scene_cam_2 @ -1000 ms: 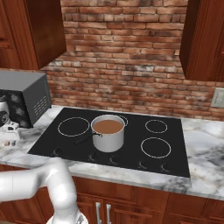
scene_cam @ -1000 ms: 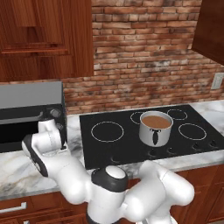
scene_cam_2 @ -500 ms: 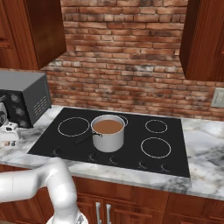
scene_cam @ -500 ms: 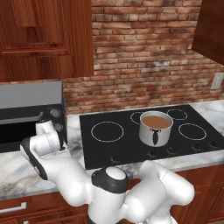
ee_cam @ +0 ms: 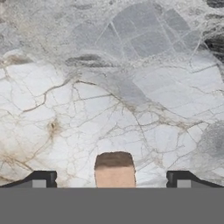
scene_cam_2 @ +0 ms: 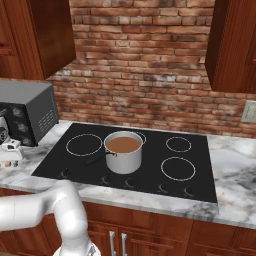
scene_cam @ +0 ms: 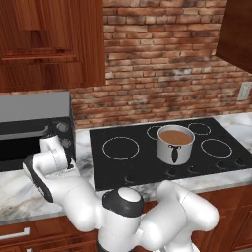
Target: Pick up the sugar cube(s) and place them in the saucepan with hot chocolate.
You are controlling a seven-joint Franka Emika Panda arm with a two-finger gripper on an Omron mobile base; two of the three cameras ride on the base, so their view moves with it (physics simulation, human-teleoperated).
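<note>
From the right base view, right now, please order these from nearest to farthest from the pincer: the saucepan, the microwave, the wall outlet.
1. Microwave: beside the pincer, at the left edge, just behind it.
2. Saucepan: to the right, on the middle of the cooktop.
3. Wall outlet: at the far right, on the brick wall.

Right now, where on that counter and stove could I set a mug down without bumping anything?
Bare marble counter lies right of the cooktop; three burner rings around the saucepan are free. It is crowded left of the cooktop by the microwave, where the open gripper straddles the sugar cube.
</note>
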